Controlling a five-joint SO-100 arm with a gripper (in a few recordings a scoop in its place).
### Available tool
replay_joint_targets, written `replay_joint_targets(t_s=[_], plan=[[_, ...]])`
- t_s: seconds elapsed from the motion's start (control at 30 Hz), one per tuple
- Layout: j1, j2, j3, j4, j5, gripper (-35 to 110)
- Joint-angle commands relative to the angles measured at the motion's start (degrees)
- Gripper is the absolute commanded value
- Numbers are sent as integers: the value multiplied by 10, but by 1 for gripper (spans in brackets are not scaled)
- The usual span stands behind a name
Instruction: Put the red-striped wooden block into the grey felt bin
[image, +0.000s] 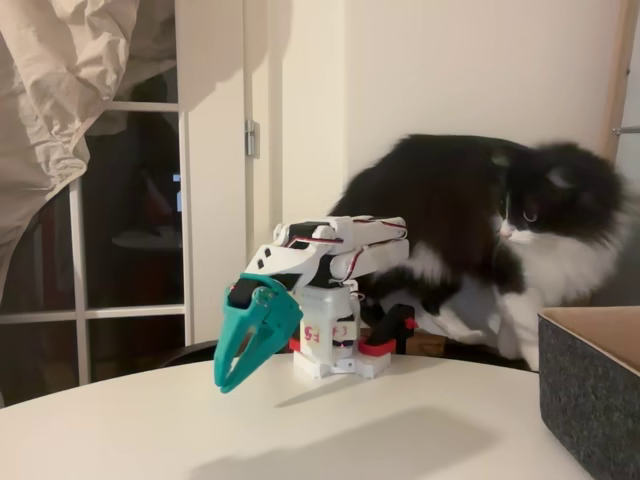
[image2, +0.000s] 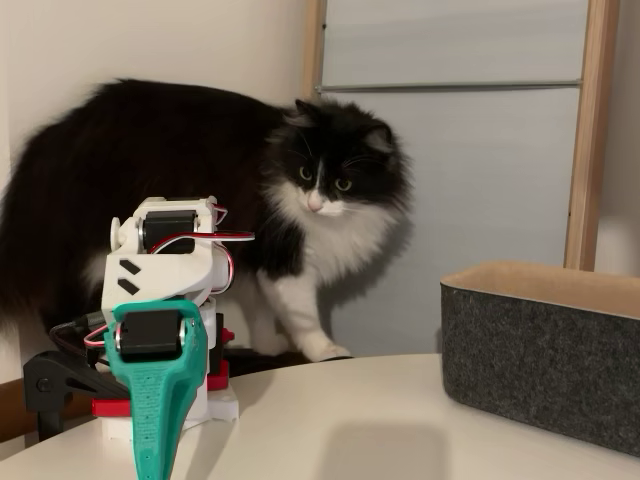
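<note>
My teal gripper (image: 224, 384) juts out nearly level above the white table at the front of the folded white arm. Its fingers meet at the tip and nothing is held between them. In another fixed view the gripper (image2: 150, 468) shows edge-on as one narrow teal blade at the lower left. The grey felt bin (image: 590, 395) stands at the table's right edge, well away from the gripper, and its tan inner lining shows at the rim (image2: 540, 355). The red-striped wooden block is out of view.
A large black-and-white cat (image: 480, 225) stands right behind the arm's base and looks toward the gripper, with a white front paw (image2: 328, 352) at the table's far edge. The round white table (image: 330, 430) lies bare between gripper and bin.
</note>
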Motion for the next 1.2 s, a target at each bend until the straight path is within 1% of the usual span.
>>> replay_joint_targets(t_s=[0.0,0.4,1.17], plan=[[-1,15,7,1,17,0],[-10,14,7,1,28,2],[-10,14,7,1,26,0]])
